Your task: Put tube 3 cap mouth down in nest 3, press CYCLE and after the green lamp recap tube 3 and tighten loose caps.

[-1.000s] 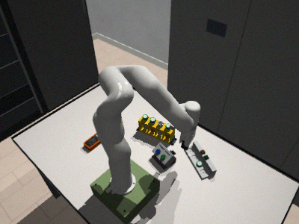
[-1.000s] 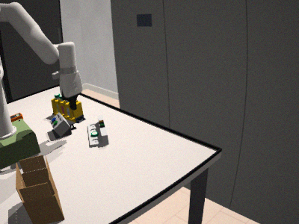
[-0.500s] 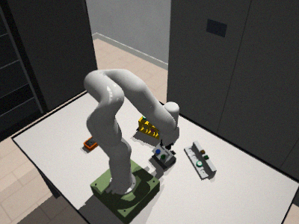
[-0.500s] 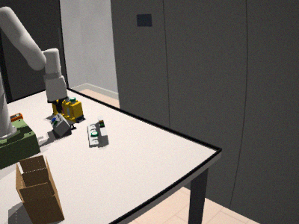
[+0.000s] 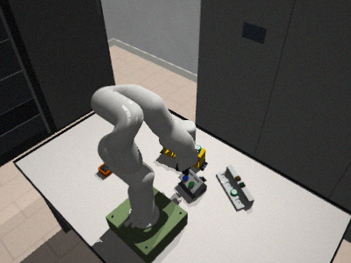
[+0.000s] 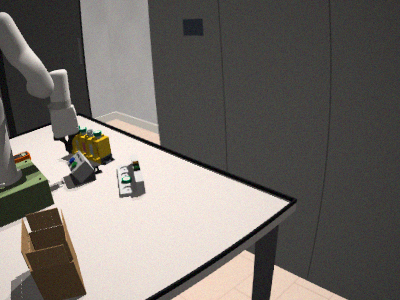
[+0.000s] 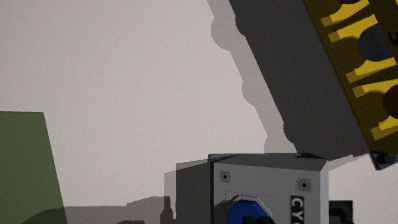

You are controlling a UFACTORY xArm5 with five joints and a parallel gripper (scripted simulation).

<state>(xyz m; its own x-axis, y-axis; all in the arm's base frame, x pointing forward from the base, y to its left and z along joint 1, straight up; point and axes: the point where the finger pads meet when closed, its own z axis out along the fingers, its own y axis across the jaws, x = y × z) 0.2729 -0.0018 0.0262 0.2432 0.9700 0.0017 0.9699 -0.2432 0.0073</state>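
Overhead, the white table (image 5: pixel 285 219) carries everything, the key housing (image 5: pixel 191 188) near its middle. Behind the housing stands the yellow decapping station (image 5: pixel 201 159); to the housing's right lies the grey cap tray (image 5: pixel 235 188), a green cap (image 5: pixel 233 192) set in one nest — which nest I cannot tell. The gripper (image 5: pixel 188 171) hangs just above the housing's blue CYCLE key (image 7: pixel 246 213), jaws clenched on nothing. Beside the blue key on the housing sits the green READY key (image 5: pixel 191 184) — smallest of all.
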